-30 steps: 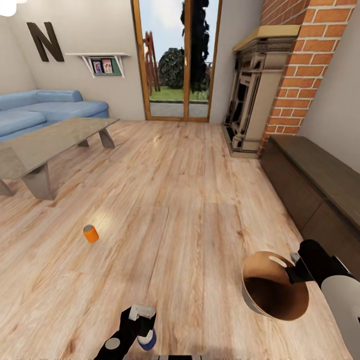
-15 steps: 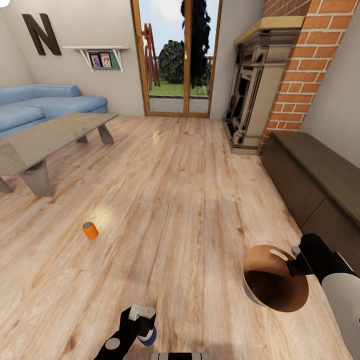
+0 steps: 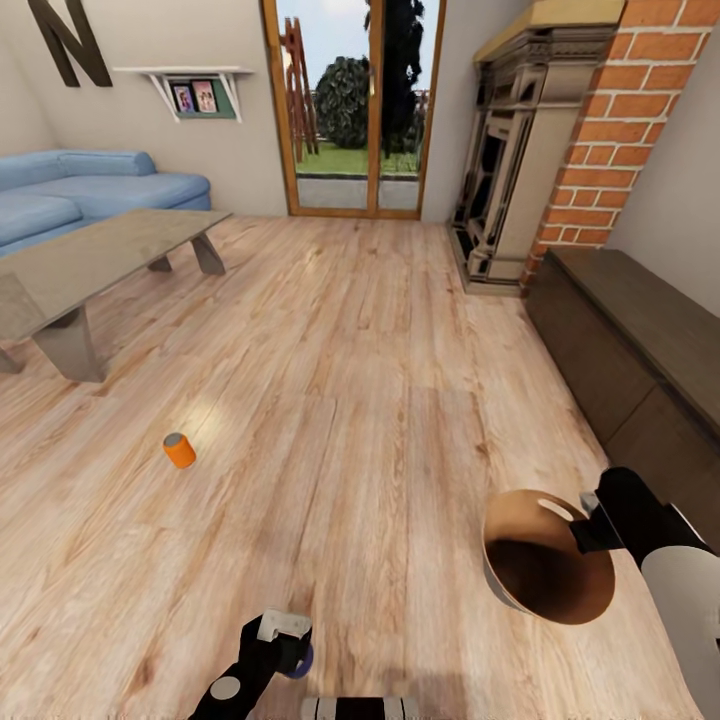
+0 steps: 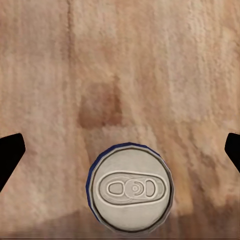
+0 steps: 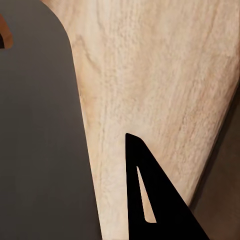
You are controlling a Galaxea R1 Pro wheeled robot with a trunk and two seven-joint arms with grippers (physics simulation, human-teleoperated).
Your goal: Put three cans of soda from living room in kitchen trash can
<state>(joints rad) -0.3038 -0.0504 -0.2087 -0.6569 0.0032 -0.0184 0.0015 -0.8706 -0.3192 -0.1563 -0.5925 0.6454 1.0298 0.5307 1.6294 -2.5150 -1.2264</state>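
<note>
While the robot stands in the living room, an orange can (image 3: 180, 450) sits upright on the plank floor (image 3: 380, 380) at left, well apart from both arms and nearer the glass tabletop (image 3: 100, 262) and blue sofa (image 3: 90, 195). Low in the head view, the left claw (image 3: 290, 655) points straight down over a blue can (image 4: 131, 187), its fingers spread wide with one tip (image 4: 10, 155) at each edge of the wrist view and neither touching the can. To grip well, the claw should probably shift until the can's grey top lies midway between the tips, drop down along its wall, then close squarely so the can does not tip or roll. At right, the right claw (image 3: 583, 535) reaches in from the side with its black forearm bent inward, clamped on the rim of the tash can (image 3: 545, 560), which hangs tilted above the floor, its glossy brown inside facing the camera, beside a dark low cabinet (image 3: 640, 350).
</note>
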